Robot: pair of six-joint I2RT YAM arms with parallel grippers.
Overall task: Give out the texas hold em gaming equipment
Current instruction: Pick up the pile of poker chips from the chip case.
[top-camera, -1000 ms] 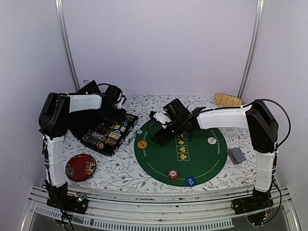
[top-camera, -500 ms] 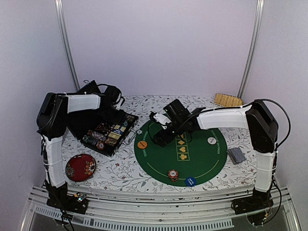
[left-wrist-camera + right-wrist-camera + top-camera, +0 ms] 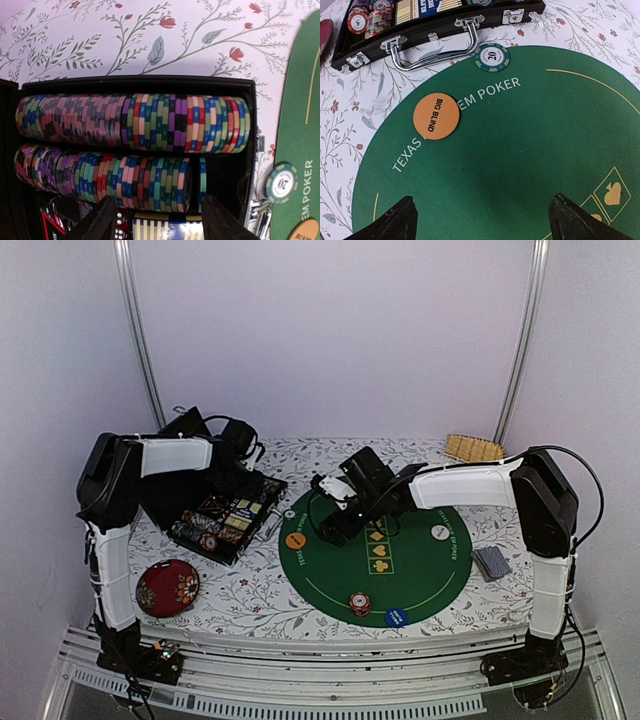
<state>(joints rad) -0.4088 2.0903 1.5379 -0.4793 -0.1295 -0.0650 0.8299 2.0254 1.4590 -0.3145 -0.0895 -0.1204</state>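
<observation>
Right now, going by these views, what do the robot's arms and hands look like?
The two match. The left arm and right arm have smooth white link covers, bulky black joint housings and black base mounts. A thin black cable loops off the right arm. The left hand and right hand each have two plain black wedge-shaped fingers. No markings are legible.

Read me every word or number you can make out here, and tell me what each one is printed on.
"BIG BLIND": on the orange disc.
"20": on the green chip at the mat's edge.
"TEXAS ... EM POKER": white letters on the green mat; the orange disc hides the middle.
Blue disc and white disc: print too small to read.
Labels inside the black case: too blurred to read.
</observation>
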